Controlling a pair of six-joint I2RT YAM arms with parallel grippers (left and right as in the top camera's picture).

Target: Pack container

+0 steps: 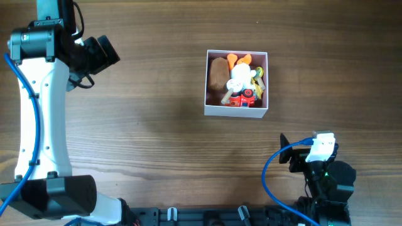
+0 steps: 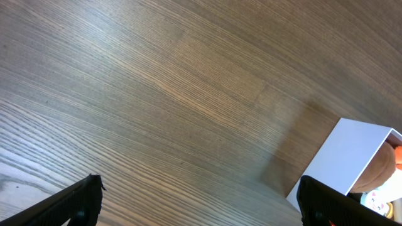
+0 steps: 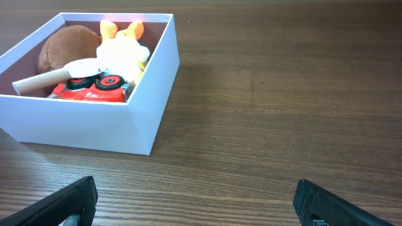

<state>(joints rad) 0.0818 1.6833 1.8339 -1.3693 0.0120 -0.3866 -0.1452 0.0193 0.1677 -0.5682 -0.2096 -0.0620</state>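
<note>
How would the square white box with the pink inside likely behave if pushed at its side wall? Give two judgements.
The square white box would probably slide rather than tip: it is low, wide and flat on the smooth wooden table. Its thin walls look like card, so they may flex.

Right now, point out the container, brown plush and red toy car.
container [image 1: 236, 112], overhead view, white front wall.
brown plush [image 1: 218, 73], overhead view, middle of body.
red toy car [image 3: 75, 93], right wrist view, red body.
</note>
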